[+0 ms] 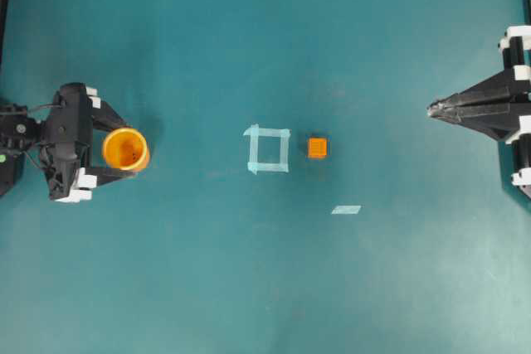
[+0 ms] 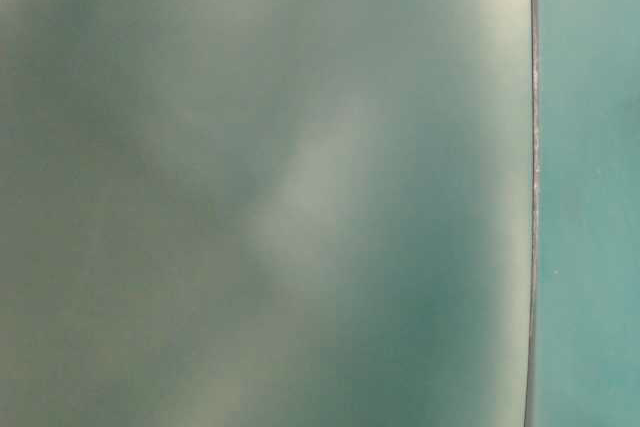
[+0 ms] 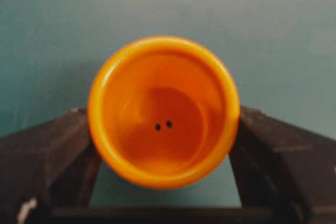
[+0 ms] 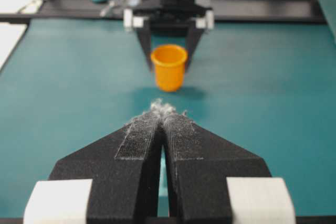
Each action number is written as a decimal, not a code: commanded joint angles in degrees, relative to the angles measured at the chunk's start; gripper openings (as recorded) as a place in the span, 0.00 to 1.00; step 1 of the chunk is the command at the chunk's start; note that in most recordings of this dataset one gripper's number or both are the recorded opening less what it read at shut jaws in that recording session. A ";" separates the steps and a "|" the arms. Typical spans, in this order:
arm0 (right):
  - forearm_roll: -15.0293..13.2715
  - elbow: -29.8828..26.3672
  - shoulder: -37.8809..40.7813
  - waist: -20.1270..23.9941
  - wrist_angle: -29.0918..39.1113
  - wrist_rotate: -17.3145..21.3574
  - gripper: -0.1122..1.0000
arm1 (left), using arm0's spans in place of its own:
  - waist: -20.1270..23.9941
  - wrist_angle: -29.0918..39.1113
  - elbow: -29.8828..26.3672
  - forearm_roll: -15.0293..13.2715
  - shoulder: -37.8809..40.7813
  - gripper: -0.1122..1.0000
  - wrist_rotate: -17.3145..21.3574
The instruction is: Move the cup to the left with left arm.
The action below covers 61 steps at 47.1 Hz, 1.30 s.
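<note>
- Now the cup point(image 1: 125, 149) sits far to the left of the table point(image 1: 265, 288), between the jaws of the left gripper point(image 1: 116, 151), well away from the tape square point(image 1: 268, 149) and the orange cube point(image 1: 317, 147) near the middle
- From the left wrist view the cup point(image 3: 164, 111) fills the space between both fingers point(image 3: 58, 150), which stand wide; whether they press on its wall or only flank it I cannot tell
- By my reading the cup is already at the left, so the step in hand is letting go and backing off
- To do that well: keep the jaws wide, pull straight back along the gripper's own line, avoid any sideways drift, and lift only once the tips are past the wall, lest the light cup tip or get dragged
- The right gripper point(image 4: 163, 116) has its jaws together, holds nothing, and waits at the right edge
- No brand, label or writing is legible anywhere; the table-level view is a blur
</note>
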 commanded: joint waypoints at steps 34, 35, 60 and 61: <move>0.18 -1.85 0.53 0.00 -0.18 0.09 0.10 | -0.18 11.34 2.72 0.18 -16.00 0.73 0.00; 0.18 -1.85 0.53 -0.09 -0.18 0.09 0.10 | -0.18 11.60 2.81 0.09 -16.35 0.73 -0.09; 0.18 -1.93 0.62 -0.09 -0.18 0.09 0.10 | -0.18 14.41 2.81 0.09 -18.28 0.73 -0.62; 0.18 -1.93 0.62 -0.09 -0.18 0.09 0.10 | -0.26 14.41 2.90 0.18 -18.46 0.73 -0.62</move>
